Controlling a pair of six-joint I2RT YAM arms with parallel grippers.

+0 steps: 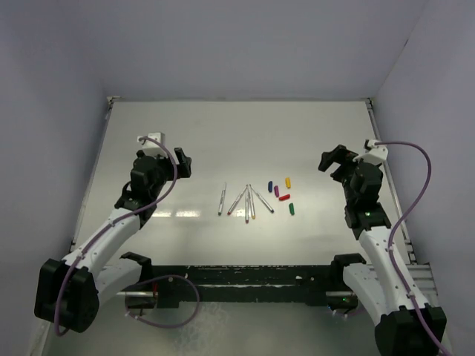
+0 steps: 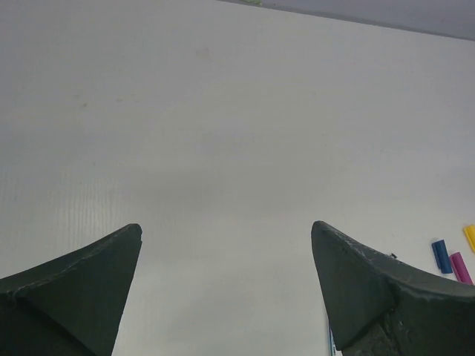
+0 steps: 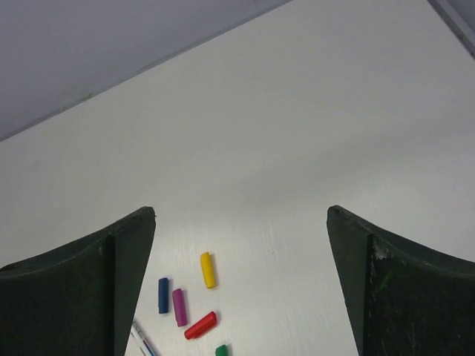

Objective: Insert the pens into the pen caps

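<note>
Several silvery pens (image 1: pixel 245 200) lie fanned at the table's middle. Just right of them lie the caps: blue (image 1: pixel 270 184), yellow (image 1: pixel 287 181), purple (image 1: pixel 277 191), red (image 1: pixel 283 198) and green (image 1: pixel 292 208). My left gripper (image 1: pixel 182 163) is open and empty, left of the pens and above the table. My right gripper (image 1: pixel 332 159) is open and empty, right of the caps. The right wrist view shows the yellow cap (image 3: pixel 208 270), blue cap (image 3: pixel 162 294), purple cap (image 3: pixel 179 307), red cap (image 3: pixel 200 325), green cap (image 3: pixel 221 350) and a pen end (image 3: pixel 142 342). The left wrist view shows blue (image 2: pixel 441 256), purple (image 2: pixel 460 267) and yellow (image 2: pixel 470 236) caps.
White table top (image 1: pixel 237 141) walled by grey panels at back and sides. A black rail (image 1: pixel 237 278) runs along the near edge between the arm bases. Purple cables loop beside each arm.
</note>
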